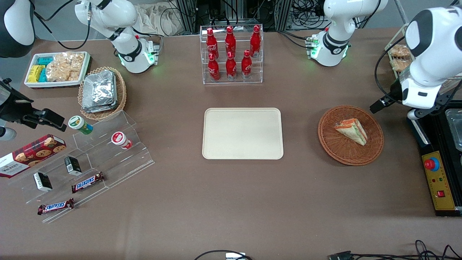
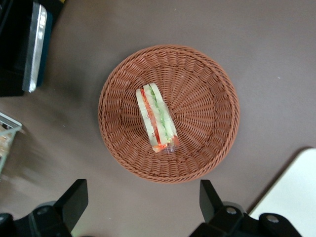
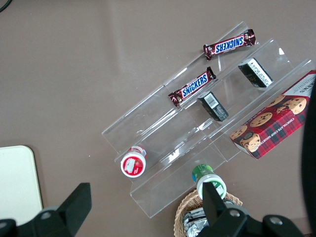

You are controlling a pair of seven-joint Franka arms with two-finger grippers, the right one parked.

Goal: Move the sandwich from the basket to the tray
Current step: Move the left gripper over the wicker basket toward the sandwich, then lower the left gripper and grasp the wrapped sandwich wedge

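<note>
The sandwich, a wrapped wedge with green and red filling, lies on its side in the reddish-brown wicker basket toward the working arm's end of the table. The cream tray lies flat at the table's middle with nothing on it. My gripper hangs high above the table next to the basket's rim, a little farther from the front camera than the sandwich. Its fingers are open wide and hold nothing.
A black control box with a red button stands at the working arm's table edge. A clear rack of red bottles stands farther back than the tray. Toward the parked arm's end are a tan basket of foil packets and an acrylic snack stand.
</note>
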